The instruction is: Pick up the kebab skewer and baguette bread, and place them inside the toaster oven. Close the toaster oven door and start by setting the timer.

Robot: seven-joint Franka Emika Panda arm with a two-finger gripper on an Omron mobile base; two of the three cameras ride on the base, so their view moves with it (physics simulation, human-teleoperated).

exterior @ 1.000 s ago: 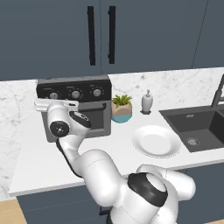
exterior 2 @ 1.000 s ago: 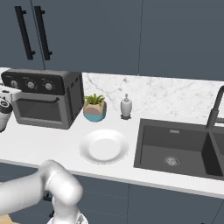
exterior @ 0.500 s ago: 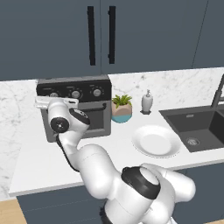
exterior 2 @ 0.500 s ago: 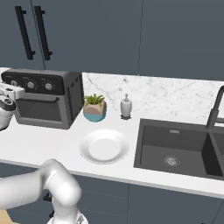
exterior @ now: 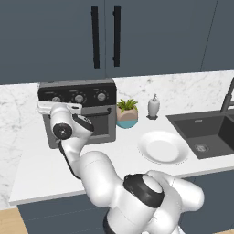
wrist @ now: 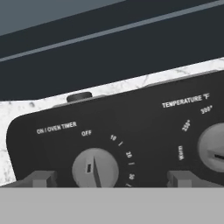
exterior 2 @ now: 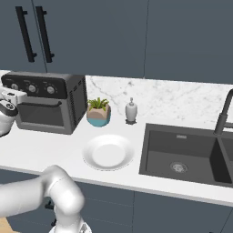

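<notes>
Hand [wrist: 107, 179] wide open, empty, facing toaster oven [exterior: 77, 112] panel; timer knob [wrist: 95, 168] directly ahead between the fingertips, slightly left of centre, pointer near OFF.

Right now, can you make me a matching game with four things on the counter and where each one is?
Things:
1. toaster oven
2. plant pot
3. soap bottle
4. white plate

Places:
A. at the front of the counter, next to the sink
B. at the back of the counter, by the sink's near corner
C. right beside the toaster oven
D. far end of the counter, under the cupboard handles, door shut

Pairs: 1-D, 2-C, 3-B, 4-A
</notes>
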